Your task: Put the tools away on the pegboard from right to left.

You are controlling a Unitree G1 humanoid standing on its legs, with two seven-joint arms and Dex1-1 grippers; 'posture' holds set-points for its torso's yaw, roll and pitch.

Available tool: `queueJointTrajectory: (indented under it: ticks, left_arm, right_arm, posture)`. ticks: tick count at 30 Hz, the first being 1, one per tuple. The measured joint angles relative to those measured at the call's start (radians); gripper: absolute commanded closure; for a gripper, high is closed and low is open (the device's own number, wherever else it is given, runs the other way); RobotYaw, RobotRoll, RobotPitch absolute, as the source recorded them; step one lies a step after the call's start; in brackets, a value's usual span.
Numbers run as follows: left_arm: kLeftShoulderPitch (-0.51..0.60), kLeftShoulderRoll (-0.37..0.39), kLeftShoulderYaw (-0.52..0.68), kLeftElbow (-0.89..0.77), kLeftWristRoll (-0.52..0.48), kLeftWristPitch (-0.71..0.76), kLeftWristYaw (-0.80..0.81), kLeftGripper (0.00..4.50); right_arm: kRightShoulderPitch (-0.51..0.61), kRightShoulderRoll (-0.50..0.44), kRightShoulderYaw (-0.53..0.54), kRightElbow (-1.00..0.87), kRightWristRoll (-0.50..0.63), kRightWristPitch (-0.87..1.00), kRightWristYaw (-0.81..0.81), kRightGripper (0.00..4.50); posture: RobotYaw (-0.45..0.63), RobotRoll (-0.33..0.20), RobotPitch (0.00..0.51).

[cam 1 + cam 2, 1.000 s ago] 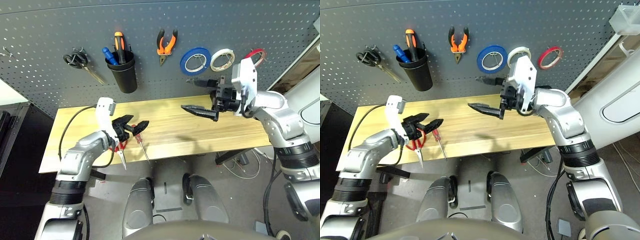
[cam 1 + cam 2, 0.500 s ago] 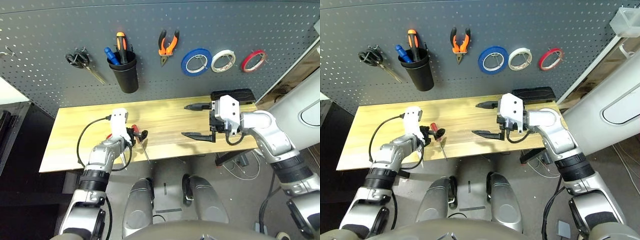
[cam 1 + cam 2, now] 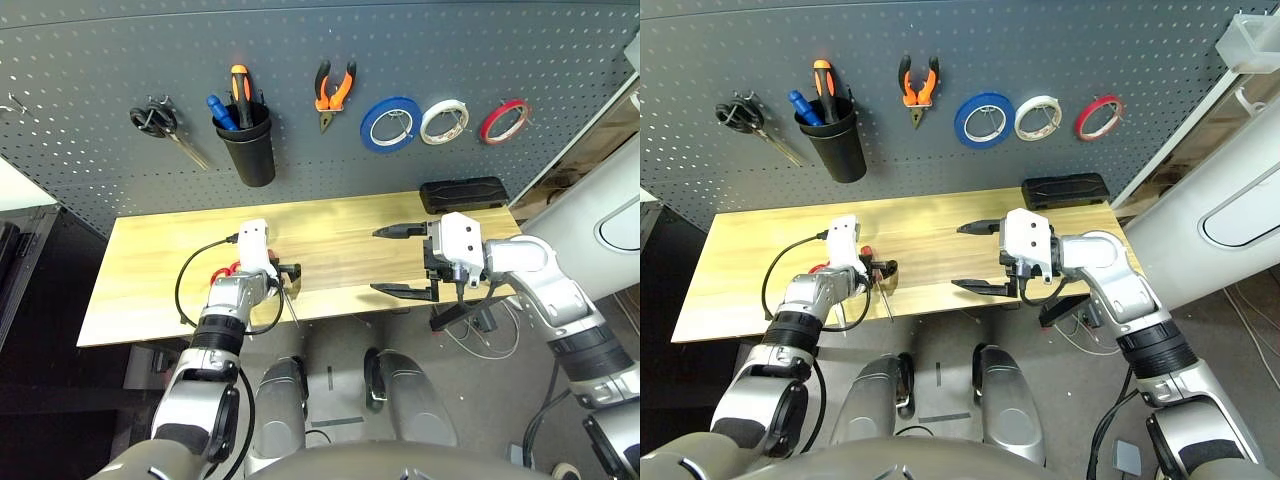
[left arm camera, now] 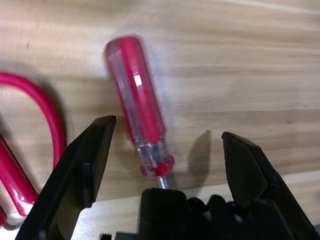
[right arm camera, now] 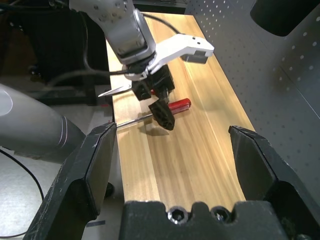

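Observation:
On the dark grey pegboard [image 3: 90, 60] hang a thin red tape ring [image 3: 504, 120] at the far right and orange-and-black pliers [image 3: 333, 88]. A slim red-handled screwdriver [image 4: 140, 120] lies on the wooden table [image 3: 150, 260] near its front edge. Red-handled scissors [image 3: 224, 272] lie just left of it. My left gripper [image 4: 167, 131] is open and low over the table, its fingers either side of the screwdriver's handle without touching it. My right gripper [image 3: 396, 260] is open and empty above the table's front right part.
The board also carries black-handled scissors [image 3: 155, 120], a black cup [image 3: 248, 145] holding screwdrivers, a blue tape roll [image 3: 390, 122] and a white one [image 3: 444, 120]. A black box [image 3: 463, 193] lies at the table's back right. A cable loops by my left wrist [image 3: 190, 290].
My right gripper has drawn back from the board near the red tape and come down to the table's front. My left gripper has dropped over the screwdriver's handle.

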Motion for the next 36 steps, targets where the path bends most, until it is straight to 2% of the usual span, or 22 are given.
queueJointTrajectory:
  ticks: [3,11,16,24,28,36]
  left_arm:
    - [-0.022,-0.009,0.023,0.045,0.0,-0.023,0.015,0.65]
    - [-0.014,-0.018,0.034,0.057,0.006,-0.059,0.001,3.62]
    - [0.038,0.009,0.034,-0.109,-0.001,-0.015,-0.034,3.67]
    - [0.169,0.124,0.037,-0.603,-0.074,0.19,-0.143,3.67]
    - [0.221,0.188,0.077,-0.793,-0.175,0.266,-0.243,3.67]
    - [0.186,0.305,0.256,-0.975,-0.414,0.388,-0.372,3.67]
  right_arm:
    - [0.006,0.0,0.0,-0.006,0.0,0.006,0.0,0.0]
    - [0.015,-0.013,-0.002,-0.006,0.002,0.009,0.004,0.0]
    - [0.017,-0.033,-0.013,-0.005,0.044,0.051,0.029,0.0]
    - [0.002,-0.068,-0.094,-0.001,0.168,0.152,0.087,0.0]
    - [-0.014,-0.068,-0.161,-0.001,0.232,0.159,0.102,0.0]
    - [-0.069,-0.101,-0.288,0.012,0.385,0.285,0.136,0.0]
  posture:
    - [-0.14,0.0,0.127]
    - [-0.12,0.0,0.114]
    - [-0.09,0.0,0.106]
    - [-0.06,0.0,0.091]
    - [-0.04,0.0,0.081]
    - [-0.02,0.0,0.048]
